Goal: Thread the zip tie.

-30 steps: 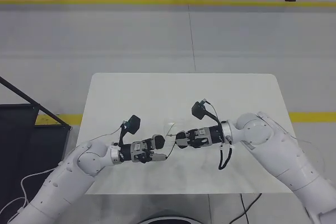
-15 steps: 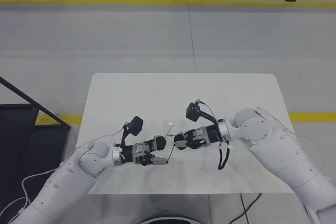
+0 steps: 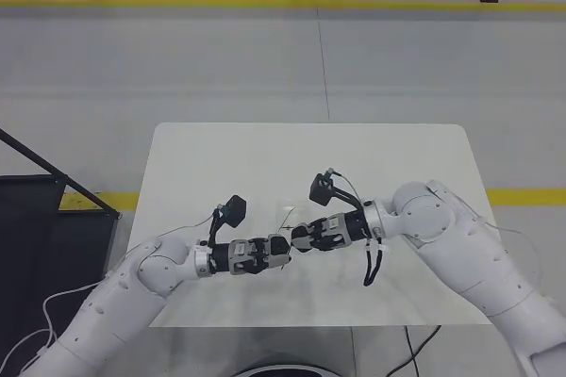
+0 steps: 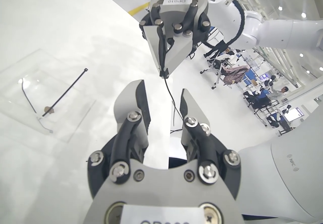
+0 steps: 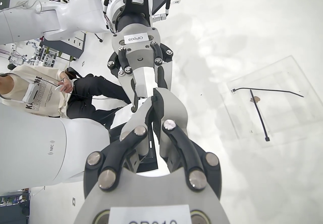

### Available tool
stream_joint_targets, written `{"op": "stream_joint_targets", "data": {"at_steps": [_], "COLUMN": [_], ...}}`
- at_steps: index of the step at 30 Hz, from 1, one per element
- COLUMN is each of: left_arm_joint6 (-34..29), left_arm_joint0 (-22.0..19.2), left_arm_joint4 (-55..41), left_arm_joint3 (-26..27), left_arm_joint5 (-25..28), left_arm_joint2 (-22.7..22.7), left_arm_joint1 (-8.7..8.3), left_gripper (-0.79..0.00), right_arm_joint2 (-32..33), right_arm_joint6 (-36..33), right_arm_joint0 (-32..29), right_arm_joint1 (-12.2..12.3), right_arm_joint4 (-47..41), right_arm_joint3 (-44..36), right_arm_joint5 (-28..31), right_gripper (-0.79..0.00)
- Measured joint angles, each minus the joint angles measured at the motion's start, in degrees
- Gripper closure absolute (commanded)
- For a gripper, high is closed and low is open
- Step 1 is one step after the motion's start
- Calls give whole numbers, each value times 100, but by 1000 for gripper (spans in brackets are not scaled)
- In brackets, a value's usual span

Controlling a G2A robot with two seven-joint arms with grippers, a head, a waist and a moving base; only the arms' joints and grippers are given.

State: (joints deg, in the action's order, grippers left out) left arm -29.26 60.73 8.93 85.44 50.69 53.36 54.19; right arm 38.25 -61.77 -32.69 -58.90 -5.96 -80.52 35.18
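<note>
Thin black zip tie (image 4: pixel 168 90), pinched at one end in the closed tips of the right pincer (image 4: pixel 163 71), trailing from them into the gap of the left pincer (image 4: pixel 162 89), half open and gripping nothing. Off to one side of both pincers, on the white table (image 4: pixel 63 21), a clear sheet (image 4: pixel 75 124) with two spare ties (image 4: pixel 66 93). Beyond, pale floor with a yellow line (image 3: pixel 538 196). Tie's free end hard to follow behind the left pincer's finger
</note>
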Motion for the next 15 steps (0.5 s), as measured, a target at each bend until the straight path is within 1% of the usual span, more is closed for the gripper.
{"op": "stream_joint_targets", "data": {"at_steps": [3,4,10,15], "left_arm_joint6": [-11,-17,-96,-127], "left_arm_joint0": [-7,-8,-34,-60], "left_arm_joint4": [-5,-7,-24,-34], "left_arm_joint3": [-1,0,-8,-43], "left_arm_joint5": [-13,-16,-65,-76], "left_arm_joint2": [4,4,-27,-56], "left_arm_joint1": [11,14,42,69], "left_gripper": [-329,-311,-286,-231], "right_arm_joint2": [7,9,29,50], "right_arm_joint6": [-14,-18,-45,-82], "right_arm_joint0": [-6,-8,-20,-28], "right_arm_joint1": [-13,-17,-40,-56], "right_arm_joint4": [32,39,69,103], "right_arm_joint3": [-8,-10,-15,-17], "right_arm_joint5": [-19,-21,-32,-52], "right_gripper": [0,0,0,0]}}
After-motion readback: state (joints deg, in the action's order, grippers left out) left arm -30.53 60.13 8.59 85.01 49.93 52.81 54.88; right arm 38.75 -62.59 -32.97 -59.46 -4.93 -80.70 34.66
